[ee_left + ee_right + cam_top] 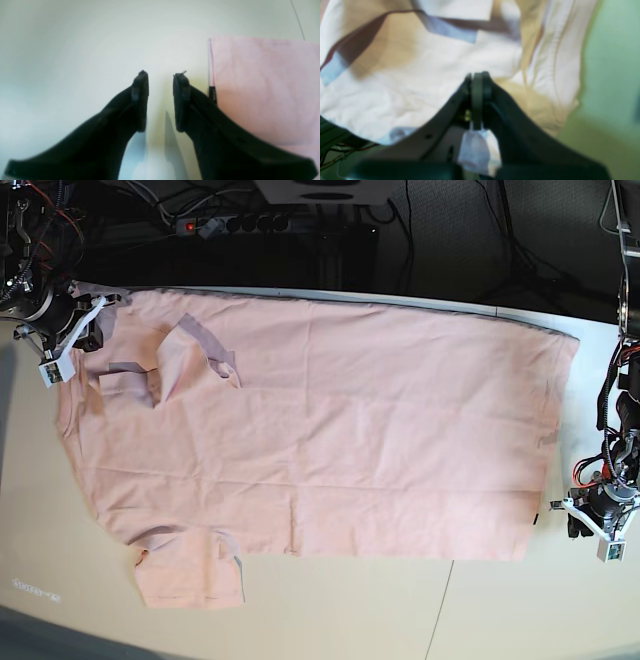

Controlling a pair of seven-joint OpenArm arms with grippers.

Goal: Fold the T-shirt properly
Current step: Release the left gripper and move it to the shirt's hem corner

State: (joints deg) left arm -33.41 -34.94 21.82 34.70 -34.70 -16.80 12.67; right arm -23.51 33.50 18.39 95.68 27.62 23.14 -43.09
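Pink T-shirt point(262, 90) lies beside the empty, parted left pincer point(161, 75); right pincer point(477, 75) seemingly clamps it.

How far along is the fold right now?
Done: the T-shirt lies spread across the table, no body fold visible. In hand: the right gripper is shut on fabric near the collar; the left gripper is open beside the hem. Left: every fold.

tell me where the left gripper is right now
In the base view the left gripper sits at the right, over bare table just off the T-shirt hem's lower corner, jaws open and empty.
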